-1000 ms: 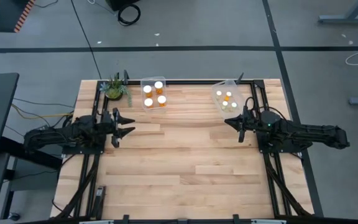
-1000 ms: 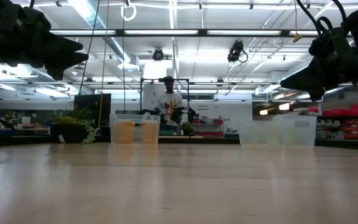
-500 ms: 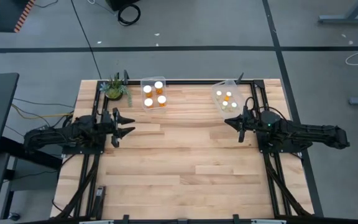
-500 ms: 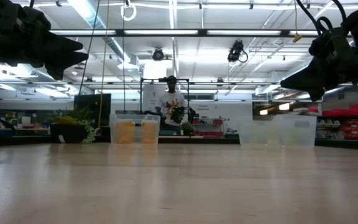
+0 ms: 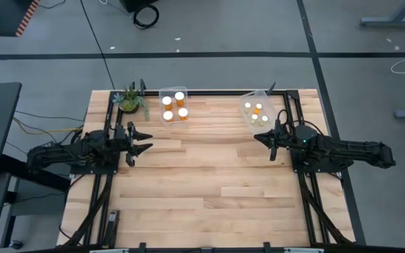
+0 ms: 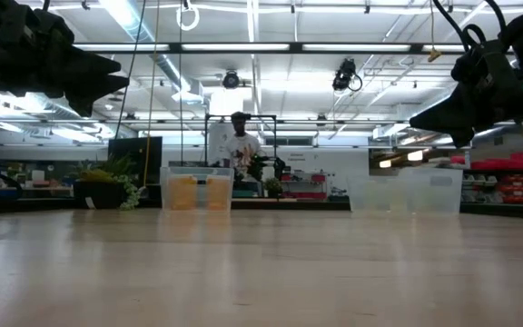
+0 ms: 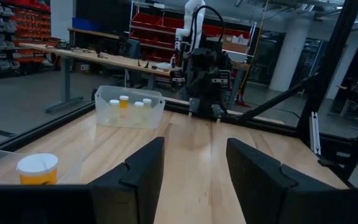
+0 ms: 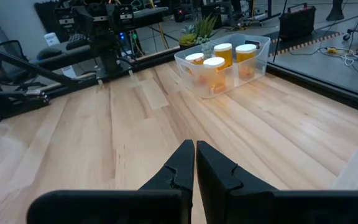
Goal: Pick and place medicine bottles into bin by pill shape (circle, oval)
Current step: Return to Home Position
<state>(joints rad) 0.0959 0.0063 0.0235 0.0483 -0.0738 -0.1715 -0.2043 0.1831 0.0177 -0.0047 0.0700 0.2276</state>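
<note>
Noted left gripper (image 5: 140, 142) at left centre, fingers spread, empty. Found four medicine bottles (image 5: 167, 100) upright, caps up, axes vertical, in left bin (image 5: 174, 121), upper centre. Found smaller bottles (image 5: 258, 107) likewise upright in right bin (image 5: 243, 104). Noted right gripper (image 5: 264, 143) at right centre, clenched, empty.

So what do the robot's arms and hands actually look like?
The left arm and right arm are both dark, almost black, built of chunky jointed segments, with thin black cables looping over the right one. The left hand and right hand each have two flat, angular black fingers with stepped inner edges.
</note>
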